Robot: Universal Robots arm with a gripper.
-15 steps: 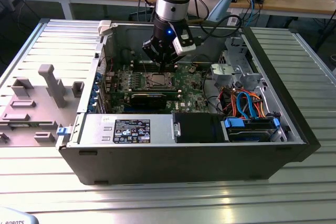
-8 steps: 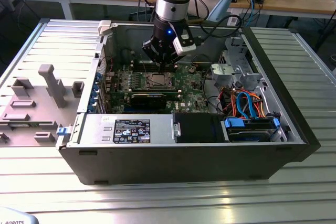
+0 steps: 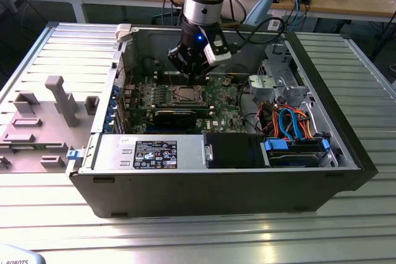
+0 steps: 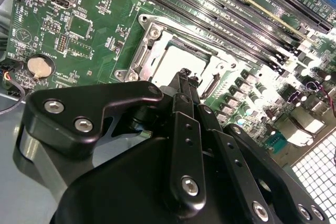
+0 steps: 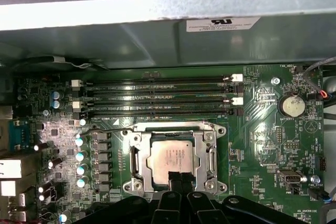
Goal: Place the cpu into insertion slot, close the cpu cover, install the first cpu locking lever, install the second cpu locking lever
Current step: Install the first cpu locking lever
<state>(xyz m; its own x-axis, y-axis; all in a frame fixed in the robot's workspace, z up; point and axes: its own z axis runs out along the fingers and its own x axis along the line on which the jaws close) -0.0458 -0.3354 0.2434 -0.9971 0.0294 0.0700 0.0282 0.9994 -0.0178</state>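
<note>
The cpu [image 5: 171, 156] lies flat in the insertion slot [image 3: 185, 95] on the green board, its silvery top showing through the window of the cpu cover [image 5: 135, 153]. The cover lies down around the chip. In the first wrist view my gripper [image 5: 178, 178] is shut, its two thin fingertips pressed together right at the socket's near edge, over the rim of the chip. The second wrist view has the same fingertips [image 4: 184, 74] just short of the cpu [image 4: 181, 56] and the cover frame [image 4: 149, 45]. A thin metal lever rod [image 5: 107, 129] runs out from the socket's corner.
Four long black memory slots [image 5: 157, 95] run beside the socket, with the grey case wall [image 5: 157, 40] behind them. A coin battery [image 5: 292, 105] and a row of capacitors [image 5: 80, 156] flank the socket. Drive bay and orange-blue cables [image 3: 291, 125] fill the case at the exterior view's right.
</note>
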